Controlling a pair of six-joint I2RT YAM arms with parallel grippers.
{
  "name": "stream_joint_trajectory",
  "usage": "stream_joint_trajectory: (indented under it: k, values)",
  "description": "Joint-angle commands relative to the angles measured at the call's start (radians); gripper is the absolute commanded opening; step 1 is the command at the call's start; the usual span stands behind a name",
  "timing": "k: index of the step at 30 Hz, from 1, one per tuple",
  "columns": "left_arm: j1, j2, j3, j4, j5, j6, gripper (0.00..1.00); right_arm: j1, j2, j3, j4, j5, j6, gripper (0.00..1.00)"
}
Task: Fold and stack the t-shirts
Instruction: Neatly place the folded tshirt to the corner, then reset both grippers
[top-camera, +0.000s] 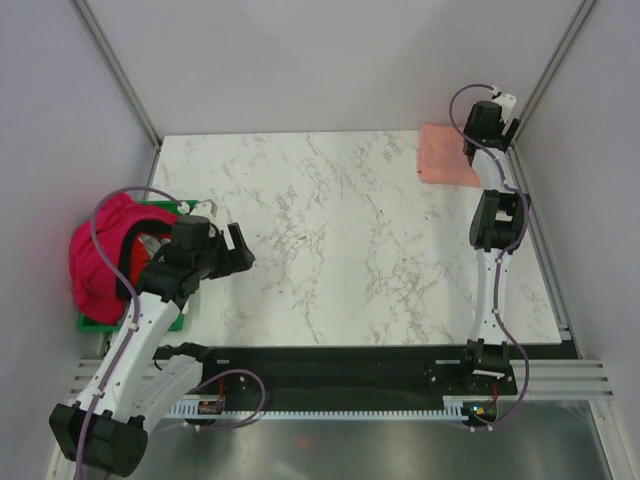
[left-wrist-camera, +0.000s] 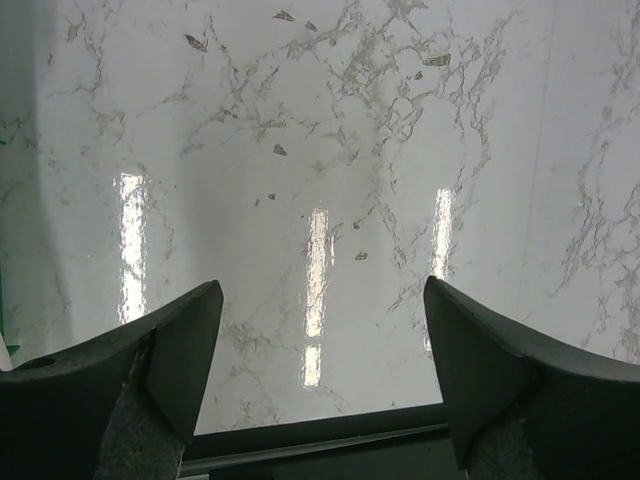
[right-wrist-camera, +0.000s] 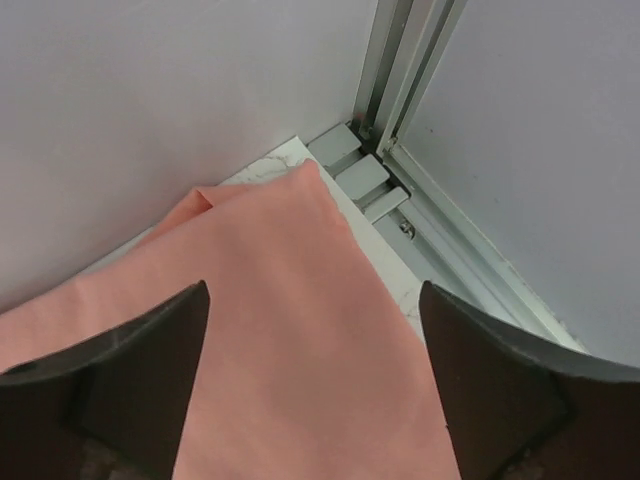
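Note:
A folded salmon-pink t-shirt (top-camera: 446, 155) lies flat in the table's far right corner, filling the lower middle and left of the right wrist view (right-wrist-camera: 290, 330). My right gripper (top-camera: 492, 125) hovers over its right edge, open (right-wrist-camera: 315, 300), jaws wide apart above the cloth and not pinching it. A bright magenta-pink t-shirt (top-camera: 100, 255) is bunched in the green crate (top-camera: 130, 322) at the left edge. My left gripper (top-camera: 238, 250) stands open just right of the crate, over bare marble (left-wrist-camera: 320, 300), with nothing between its fingers.
The enclosure's grey walls and aluminium corner post (right-wrist-camera: 400, 60) stand close behind the salmon shirt. The marble tabletop (top-camera: 350, 240) stretches between the two arms. A black rail (top-camera: 330, 365) runs along the near edge by the arm bases.

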Motion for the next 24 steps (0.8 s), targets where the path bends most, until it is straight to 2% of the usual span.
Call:
stream_joint_trajectory:
  k: [1,4,5,8,11,15,16,19,20,21,22,24]
  values:
    - [-0.007,-0.005,-0.007,0.033,-0.006,0.016,0.89,0.006,-0.007,0.033,0.128,0.043,-0.022,0.98]
    - [-0.007,-0.006,-0.006,0.033,-0.006,0.017,0.89,0.008,-0.07,0.01,0.128,0.101,-0.002,0.98]
    - [-0.007,-0.011,-0.004,0.033,-0.006,0.017,0.89,0.008,-0.103,-0.049,0.128,0.107,0.01,0.98]
    - [-0.007,-0.022,-0.004,0.034,-0.006,0.02,0.89,0.012,-0.273,-0.181,0.156,0.107,0.071,0.98]
    - [-0.007,-0.04,-0.001,0.033,-0.006,0.02,0.89,0.034,-0.441,-0.272,0.102,0.089,0.124,0.98]
    - [-0.005,-0.089,-0.012,0.024,-0.137,-0.002,0.89,0.096,-0.649,-0.327,-0.053,-0.061,0.182,0.98]
    - [-0.004,-0.089,-0.009,0.007,-0.234,-0.027,0.89,0.128,-0.685,-0.347,-0.093,-0.087,0.212,0.98]
    - [0.027,-0.039,0.02,-0.036,-0.387,-0.103,0.99,0.191,-0.867,-0.535,-0.167,-0.277,0.324,0.98]
    - [0.044,-0.019,0.028,-0.042,-0.376,-0.11,0.99,0.245,-0.919,-0.663,-0.168,-0.32,0.341,0.98]
    - [0.065,0.003,0.035,-0.032,-0.347,-0.105,0.99,0.28,-1.009,-0.721,-0.173,-0.392,0.355,0.98]
    - [0.105,0.05,0.051,-0.024,-0.302,-0.105,1.0,0.363,-1.051,-0.773,-0.189,-0.397,0.369,0.98]
    - [0.136,0.095,0.084,-0.015,-0.27,-0.108,1.0,0.452,-1.151,-0.911,-0.231,-0.455,0.372,0.98]
